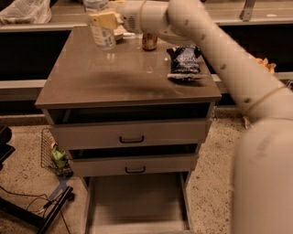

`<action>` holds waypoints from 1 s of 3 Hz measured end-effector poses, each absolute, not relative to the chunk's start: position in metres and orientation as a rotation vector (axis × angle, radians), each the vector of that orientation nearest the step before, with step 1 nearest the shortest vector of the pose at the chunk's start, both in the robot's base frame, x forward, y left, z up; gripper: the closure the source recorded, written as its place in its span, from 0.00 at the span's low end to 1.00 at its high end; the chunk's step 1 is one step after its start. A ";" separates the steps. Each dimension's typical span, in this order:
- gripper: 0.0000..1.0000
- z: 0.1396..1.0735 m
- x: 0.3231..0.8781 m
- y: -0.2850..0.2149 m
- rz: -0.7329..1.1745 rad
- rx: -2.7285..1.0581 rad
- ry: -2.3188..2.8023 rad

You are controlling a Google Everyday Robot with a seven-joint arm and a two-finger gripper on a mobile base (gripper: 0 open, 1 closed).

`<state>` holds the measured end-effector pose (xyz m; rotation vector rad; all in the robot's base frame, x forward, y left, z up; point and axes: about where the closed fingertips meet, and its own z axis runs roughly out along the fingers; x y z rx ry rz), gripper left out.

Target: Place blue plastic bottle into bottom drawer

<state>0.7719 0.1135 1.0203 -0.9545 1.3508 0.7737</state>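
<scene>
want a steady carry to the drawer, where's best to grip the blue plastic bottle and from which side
Grip the blue plastic bottle around its upper body, from the side: it is upright, slim and round, so the jaws span it. The gripper clamps it there, coming from picture right.

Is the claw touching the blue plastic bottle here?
Touching. The camera view shows the claw, at the back left of the cabinet top, with a tan finger pressed across the blue plastic bottle.

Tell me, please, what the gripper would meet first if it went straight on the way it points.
The gripper points left in view with the bottle in its grasp; beyond that, the white bag lies roughly in line, though depth is unclear.
</scene>
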 end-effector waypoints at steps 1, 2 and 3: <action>1.00 1.071 0.699 0.088 0.737 -0.955 1.286; 1.00 1.081 0.624 0.087 0.748 -0.964 1.242; 1.00 1.043 0.564 0.090 0.824 -0.980 1.239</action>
